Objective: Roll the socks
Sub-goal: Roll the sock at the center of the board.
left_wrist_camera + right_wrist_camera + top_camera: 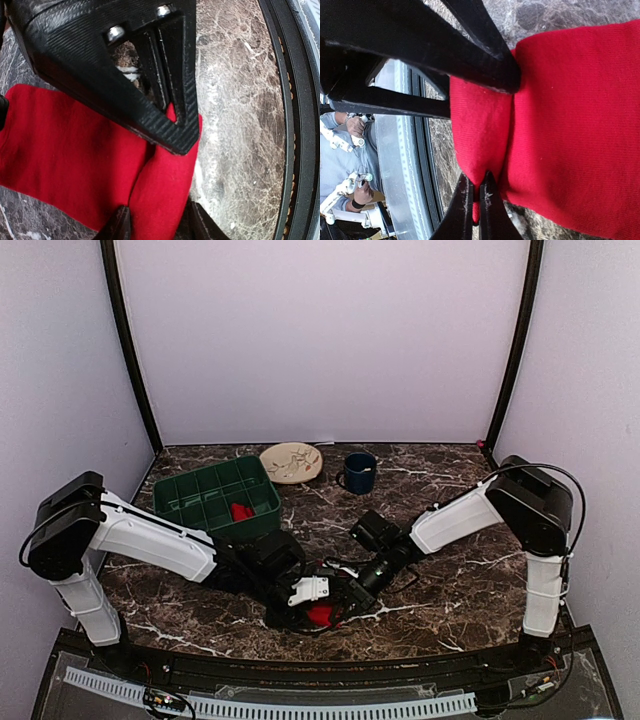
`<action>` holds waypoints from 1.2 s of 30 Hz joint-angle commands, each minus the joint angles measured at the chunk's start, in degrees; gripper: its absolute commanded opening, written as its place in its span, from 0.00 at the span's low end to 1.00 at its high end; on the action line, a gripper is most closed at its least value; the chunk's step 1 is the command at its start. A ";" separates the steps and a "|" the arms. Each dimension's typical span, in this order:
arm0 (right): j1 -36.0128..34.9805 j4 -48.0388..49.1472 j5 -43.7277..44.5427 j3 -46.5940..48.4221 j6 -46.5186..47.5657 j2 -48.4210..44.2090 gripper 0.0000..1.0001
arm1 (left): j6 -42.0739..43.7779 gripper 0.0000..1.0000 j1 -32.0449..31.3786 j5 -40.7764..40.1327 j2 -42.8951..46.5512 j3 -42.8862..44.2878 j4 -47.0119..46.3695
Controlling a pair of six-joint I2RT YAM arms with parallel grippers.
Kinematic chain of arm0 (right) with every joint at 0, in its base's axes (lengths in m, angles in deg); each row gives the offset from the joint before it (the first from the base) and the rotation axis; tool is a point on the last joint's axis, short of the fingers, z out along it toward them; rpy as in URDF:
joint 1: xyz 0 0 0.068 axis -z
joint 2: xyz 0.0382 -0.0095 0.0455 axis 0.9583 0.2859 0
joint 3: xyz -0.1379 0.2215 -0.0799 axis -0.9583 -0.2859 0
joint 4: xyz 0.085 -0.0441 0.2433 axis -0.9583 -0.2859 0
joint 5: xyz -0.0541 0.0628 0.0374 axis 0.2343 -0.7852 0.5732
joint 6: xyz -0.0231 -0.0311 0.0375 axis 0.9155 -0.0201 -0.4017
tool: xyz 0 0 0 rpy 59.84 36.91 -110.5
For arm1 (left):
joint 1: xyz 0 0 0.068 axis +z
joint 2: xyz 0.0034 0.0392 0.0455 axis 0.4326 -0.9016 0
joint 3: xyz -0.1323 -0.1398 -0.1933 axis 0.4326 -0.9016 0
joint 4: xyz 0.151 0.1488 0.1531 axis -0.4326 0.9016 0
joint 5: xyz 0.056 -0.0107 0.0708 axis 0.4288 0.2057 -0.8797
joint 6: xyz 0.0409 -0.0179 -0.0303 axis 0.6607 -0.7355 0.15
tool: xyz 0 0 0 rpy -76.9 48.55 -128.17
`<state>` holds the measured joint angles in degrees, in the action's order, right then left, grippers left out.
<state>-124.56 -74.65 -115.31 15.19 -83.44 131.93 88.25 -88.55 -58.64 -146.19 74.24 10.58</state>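
Along the near edge of the dark marbled table (450, 620) runs a white slotted strip (270, 706), with the two arm bases near its ends. Just beyond it, about midway between the arms, one sock (320, 616) lies bright red on the marble, and both arms reach in to meet over it. The left gripper (157, 226) comes in from the left. In its wrist view a raised fold of the red fabric fills the gap between its two fingertips (119, 227), which stand open on either side of it. It is closing on the sock, its jaws still partly apart. The right gripper (475, 200) comes in from the right, and its fingertips (462, 197) are pinched nearly together with a thin sliver of the sock's edge caught between them, so it grips the sock. The two grippers sit very close together, each one's black frame crossing the other's wrist view right above the fabric. The rest of the sock spreads flat on the table to one side of the fold.

Farther back, left of centre, stands a green compartmented bin (190, 502). The second sock (241, 511) sits as a small red bundle in one of its nearer compartments, toward the right. Beyond the bin, close to the back wall, are a pale patterned plate (291, 462) and, just to its right and apart from it, a dark blue mug (359, 472)
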 commanded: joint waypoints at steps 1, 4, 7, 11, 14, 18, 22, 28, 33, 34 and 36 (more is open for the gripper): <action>0.42 -1.82 -1.24 1.27 0.60 1.54 0.00 | 0.38 0.38 -0.28 0.09 -0.79 1.27 0.57; 0.60 -2.04 -1.39 1.57 0.71 1.84 0.00 | 0.53 0.29 -0.27 0.30 -0.97 1.61 0.81; 0.68 -2.23 -1.38 1.82 0.80 2.17 0.00 | 0.56 0.22 -0.28 0.46 -0.91 1.79 1.18; 0.73 -2.40 -1.19 1.86 0.81 2.24 0.00 | 0.36 0.13 -0.23 0.92 -0.97 1.88 1.80; 0.81 -2.12 -1.28 1.62 0.51 2.09 0.00 | -0.13 0.02 -0.22 1.56 -1.32 1.96 2.48; 1.03 -1.57 -1.06 1.62 -0.28 2.18 0.04 | -0.59 0.00 -0.28 1.76 -1.41 2.07 2.85; 1.12 -0.12 -0.92 0.96 -1.39 1.94 0.17 | -1.57 0.00 -0.26 2.09 -2.14 2.38 3.37; 2.00 4.37 -0.78 -1.74 -4.47 0.72 0.24 | -3.28 0.00 0.05 3.05 -3.48 2.78 3.89; 3.62 9.09 -0.95 -4.20 -7.67 -0.89 0.26 | -4.31 0.00 1.30 5.31 -4.99 4.43 6.13; 3.89 9.98 -0.89 -4.81 -8.27 -1.27 0.27 | -4.44 0.00 1.71 5.95 -5.30 4.76 6.78; 4.20 11.57 -0.79 -5.81 -9.63 -1.92 0.27 | -4.85 0.00 2.47 7.20 -5.92 5.44 8.07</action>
<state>-121.59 -67.96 -118.51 11.67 -89.78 131.93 84.94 -87.28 -54.16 -149.73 78.81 13.59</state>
